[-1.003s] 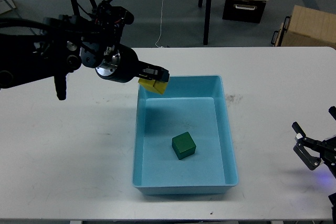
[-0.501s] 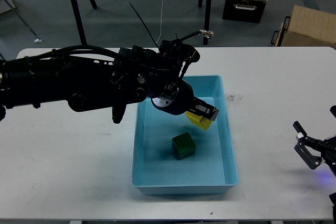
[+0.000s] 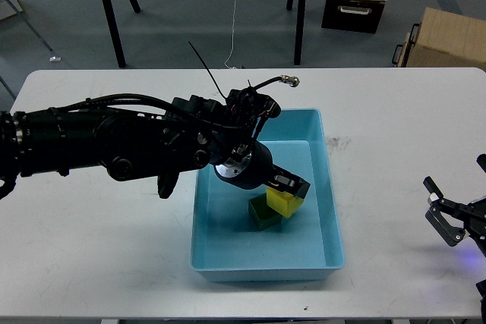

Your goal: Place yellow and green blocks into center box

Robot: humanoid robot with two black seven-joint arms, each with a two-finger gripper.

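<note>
Closest to you, the right gripper (image 3: 456,221) sits idle at the table's (image 3: 99,263) right edge, fingers spread apart, holding nothing.

Further in, the blue box (image 3: 332,218) has the green block (image 3: 260,218) on its floor, and your left gripper (image 3: 290,190) is clamped on the yellow block (image 3: 283,203) low inside the box, right against the green one (touching or overlapping it, can't tell which).

Risk as I see it: let go here and the yellow block could land half on the green one and end up tilted. Or the fingers might nudge the green block as you pull out. Lift straight up, because the box's far wall is close to the arm.
</note>
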